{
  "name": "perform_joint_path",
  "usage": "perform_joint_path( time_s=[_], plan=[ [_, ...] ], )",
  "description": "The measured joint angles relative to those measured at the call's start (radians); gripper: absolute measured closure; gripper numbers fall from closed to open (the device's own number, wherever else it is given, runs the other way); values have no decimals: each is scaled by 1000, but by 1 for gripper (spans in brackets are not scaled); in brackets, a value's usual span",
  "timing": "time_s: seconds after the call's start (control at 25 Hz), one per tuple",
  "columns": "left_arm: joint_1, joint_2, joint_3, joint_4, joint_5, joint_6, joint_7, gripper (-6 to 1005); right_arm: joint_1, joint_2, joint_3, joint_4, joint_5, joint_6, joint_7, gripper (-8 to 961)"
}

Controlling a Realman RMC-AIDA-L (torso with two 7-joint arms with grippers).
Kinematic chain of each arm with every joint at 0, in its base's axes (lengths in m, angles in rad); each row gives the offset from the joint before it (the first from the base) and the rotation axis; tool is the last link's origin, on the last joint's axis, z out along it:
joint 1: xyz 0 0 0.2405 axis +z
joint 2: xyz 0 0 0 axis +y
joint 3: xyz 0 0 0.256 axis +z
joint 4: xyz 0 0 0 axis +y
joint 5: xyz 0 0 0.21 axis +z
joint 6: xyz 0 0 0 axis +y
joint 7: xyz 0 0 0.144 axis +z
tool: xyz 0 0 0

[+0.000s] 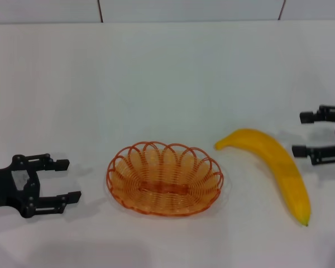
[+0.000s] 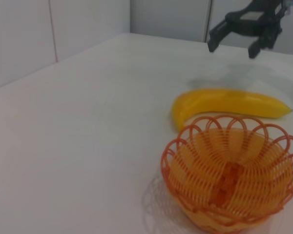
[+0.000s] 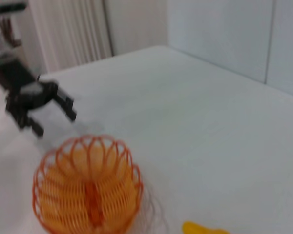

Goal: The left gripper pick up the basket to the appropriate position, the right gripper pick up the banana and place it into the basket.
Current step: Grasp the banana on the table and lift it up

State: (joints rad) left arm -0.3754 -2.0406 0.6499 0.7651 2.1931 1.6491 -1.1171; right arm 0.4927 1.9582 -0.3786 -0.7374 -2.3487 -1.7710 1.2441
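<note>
The orange wire basket (image 1: 108, 177) sits on the white table near the front middle, with nothing in it. To its right lies the yellow banana (image 1: 274, 167), curved, its dark tip toward the front. My left gripper (image 1: 70, 180) hovers open a short way left of the basket, apart from it. Open as well, my right gripper (image 1: 300, 134) stands just right of the banana without touching it. The left wrist view shows the basket (image 2: 164, 160), the banana (image 2: 229, 103) and the right gripper (image 2: 232, 48) beyond. In the right wrist view are the basket (image 3: 37, 181), the banana's end (image 3: 204, 228) and the left gripper (image 3: 56, 124).
The white table (image 1: 167, 84) stretches far behind the objects to a panelled wall. Nothing else stands on it.
</note>
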Motion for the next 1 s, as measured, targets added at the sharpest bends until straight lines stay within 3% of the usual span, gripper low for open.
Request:
perform_joint_path(
  time_s=[0.16, 0.32, 0.72, 1.0],
  plan=[
    [-6, 0, -10, 0, 0, 0, 0, 240, 33, 20, -42, -96, -28, -26, 230, 70],
    [-21, 0, -10, -9, 0, 0, 4, 240, 50, 28, -121, -103, -49, -8, 347, 70],
    [-28, 1, -10, -15, -23, 0, 6, 240, 42, 54, -172, -92, -52, 136, 354, 73],
    [-25, 1, -12, -15, -26, -2, 7, 240, 38, 62, -239, -24, -52, 187, 228, 74]
  ],
)
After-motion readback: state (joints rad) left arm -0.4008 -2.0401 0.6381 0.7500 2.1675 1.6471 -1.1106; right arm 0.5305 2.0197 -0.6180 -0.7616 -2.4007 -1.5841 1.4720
